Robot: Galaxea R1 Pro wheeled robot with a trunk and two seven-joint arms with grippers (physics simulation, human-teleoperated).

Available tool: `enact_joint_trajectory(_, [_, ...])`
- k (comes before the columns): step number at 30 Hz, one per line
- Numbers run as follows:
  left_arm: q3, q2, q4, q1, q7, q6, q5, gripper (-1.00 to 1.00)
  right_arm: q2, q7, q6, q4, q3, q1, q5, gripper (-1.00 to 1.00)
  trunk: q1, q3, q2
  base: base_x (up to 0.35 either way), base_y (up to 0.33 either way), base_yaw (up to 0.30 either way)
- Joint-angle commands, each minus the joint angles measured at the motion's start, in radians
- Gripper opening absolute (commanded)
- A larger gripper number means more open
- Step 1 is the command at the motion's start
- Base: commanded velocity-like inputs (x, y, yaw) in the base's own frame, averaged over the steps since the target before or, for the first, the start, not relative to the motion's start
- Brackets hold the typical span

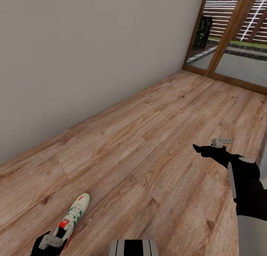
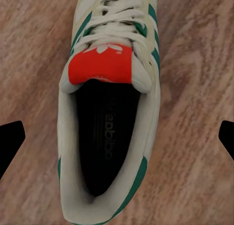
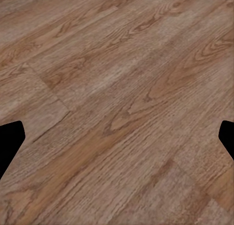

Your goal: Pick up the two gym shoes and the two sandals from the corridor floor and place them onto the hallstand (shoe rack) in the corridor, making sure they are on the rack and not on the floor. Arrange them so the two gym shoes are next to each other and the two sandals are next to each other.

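1 gym shoe on the corridor floor, left gripper right over it

the sneaker lies on the planks at the near left of the head view, toe pointing away toward the plain wall, heel end tucked under the left gripper. in the left wrist view the 2 fingertips sit spread wide, 1 on each side of the shoe's open collar, clear of it and holding nothing. can't tell how high above the shoe they are. the right gripper hangs out over bare floor at the right, fingers wide apart too, nothing in them. lots of open wood between the shoe and the right arm, running on to the wood-framed glass door at the far end. the wall's bottom edge runs diagonally along the left, well apart from the shoe.
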Motion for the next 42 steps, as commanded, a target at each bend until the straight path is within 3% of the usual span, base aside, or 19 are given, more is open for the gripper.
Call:
enact_joint_trajectory(1, [0.008,-0.001,0.0,-0.001,-0.007,-0.004,-0.008,1.0,0.0,0.009,0.003,-0.001,-0.001,-0.001,0.011,1.0,0.0,-0.001,0.0,0.009,0.0,0.0])
enact_joint_trajectory(21, [0.003,-0.001,-0.004,-0.001,-0.008,-0.006,-0.008,1.0,0.0,0.009,0.003,-0.001,-0.001,-0.001,0.011,1.0,0.0,-0.001,0.0,0.002,0.0,0.0])
enact_joint_trajectory(25, [0.003,0.0,-0.031,-0.001,-0.008,-0.006,-0.008,1.0,0.0,0.009,0.003,-0.001,-0.001,-0.001,0.011,1.0,0.002,-0.017,-0.001,0.0,0.0,0.0])
enact_joint_trajectory(39, [0.005,0.002,-0.09,-0.001,-0.008,-0.007,-0.008,1.0,0.0,0.009,0.003,-0.001,-0.001,-0.001,0.012,1.0,0.002,-0.018,-0.001,0.0,0.0,0.0])
enact_joint_trajectory(42, [0.005,0.002,-0.09,-0.001,-0.008,-0.007,-0.008,1.0,0.0,0.01,0.003,-0.001,-0.001,-0.001,0.011,1.0,0.003,-0.033,-0.002,0.0,0.0,0.0])
